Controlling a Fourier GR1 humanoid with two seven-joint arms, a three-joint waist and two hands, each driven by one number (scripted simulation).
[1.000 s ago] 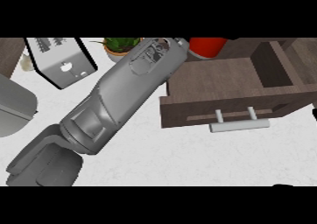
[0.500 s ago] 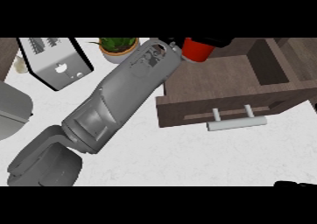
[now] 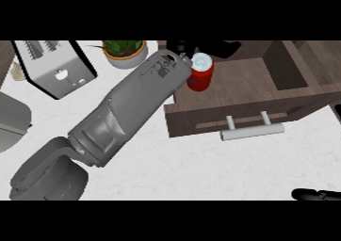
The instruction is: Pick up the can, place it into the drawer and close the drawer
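Note:
The red can (image 3: 199, 77) with a white lid stands upright at the left end of the open wooden drawer (image 3: 271, 96), just inside its front panel. My left forearm runs diagonally from the lower left up to the can. My left hand (image 3: 221, 47) shows at the top, beyond the can's lid, its black fingers spread out and not curled round the can. The drawer's pale bar handle (image 3: 251, 128) faces me. Only the black fingers of my right hand (image 3: 318, 194) show, at the lower right edge, lying straight.
A silver toaster (image 3: 55, 68) stands at the upper left, with a potted plant (image 3: 123, 52) beside it. A grey rounded object (image 3: 6, 120) sits at the left edge. White countertop (image 3: 201, 164) spreads in front of the drawer.
The can has come down and left, from under my left hand at the top to the drawer's left end. My left wrist has drawn back slightly.

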